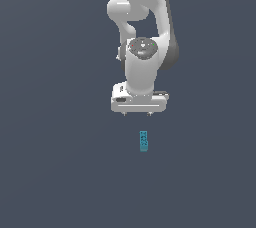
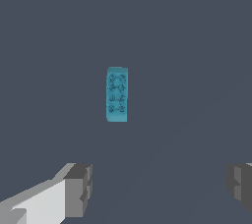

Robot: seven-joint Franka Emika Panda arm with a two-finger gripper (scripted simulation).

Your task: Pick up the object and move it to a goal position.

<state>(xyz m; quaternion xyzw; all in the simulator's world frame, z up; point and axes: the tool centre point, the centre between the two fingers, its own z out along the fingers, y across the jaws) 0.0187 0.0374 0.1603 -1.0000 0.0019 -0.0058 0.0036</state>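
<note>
The object is a tiny teal-blue rectangular block (image 1: pixel 143 141) with faint darker markings, resting on the dark grey surface. It also shows in the wrist view (image 2: pixel 117 94). My white gripper (image 1: pixel 137 114) hangs apart from the block, with a clear gap to it in the exterior view. Its fingers are spread wide and hold nothing. In the wrist view the gripper (image 2: pixel 160 186) shows two grey fingertips (image 2: pixel 78 188) far apart, and the block lies beyond them, not between them.
A flat dark grey surface (image 1: pixel 55 162) fills both views. The white arm (image 1: pixel 145 27) rises above the gripper in the exterior view. No other objects show.
</note>
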